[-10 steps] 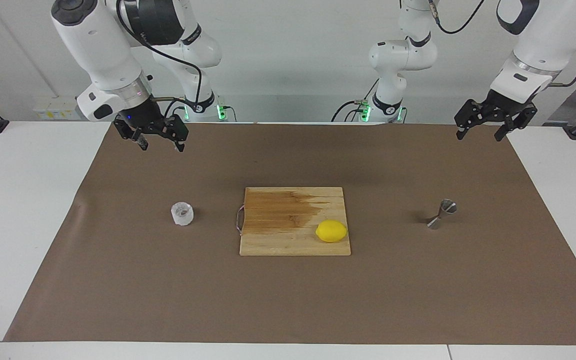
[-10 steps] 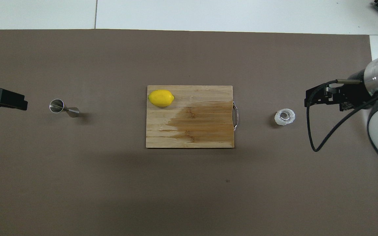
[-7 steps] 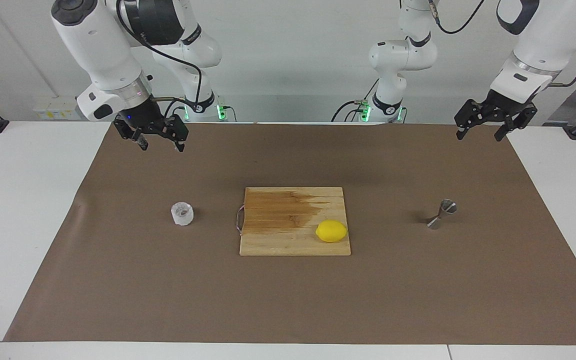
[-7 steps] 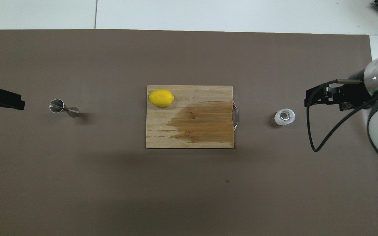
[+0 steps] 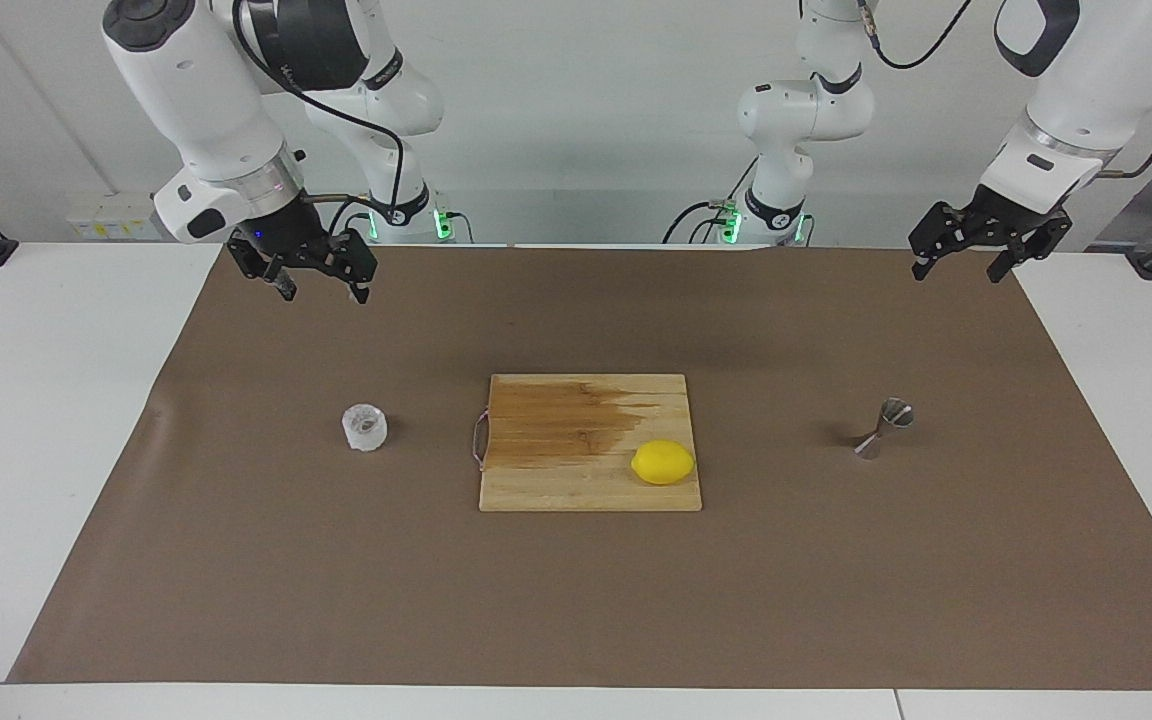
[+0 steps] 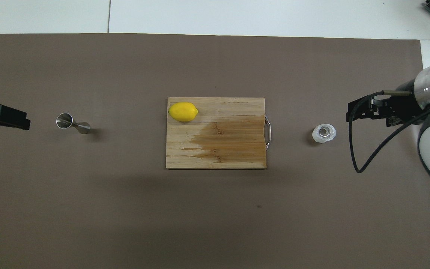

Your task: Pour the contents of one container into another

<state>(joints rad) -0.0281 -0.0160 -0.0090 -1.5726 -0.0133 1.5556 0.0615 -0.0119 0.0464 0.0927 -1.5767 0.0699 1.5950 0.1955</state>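
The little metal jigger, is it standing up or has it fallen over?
Standing upright. The jigger rests on its lower cone, its open mouth on top, on the brown mat.

The right arm comes down from its base with the wrist bent steeply; the right gripper [image 5: 318, 290] [image 6: 349, 114] hangs in the air, fingers pointing down and spread apart, holding nothing. The left arm slopes down likewise; the left gripper [image 5: 958, 268] [image 6: 22, 121] hangs raised, its fingers apart and empty.
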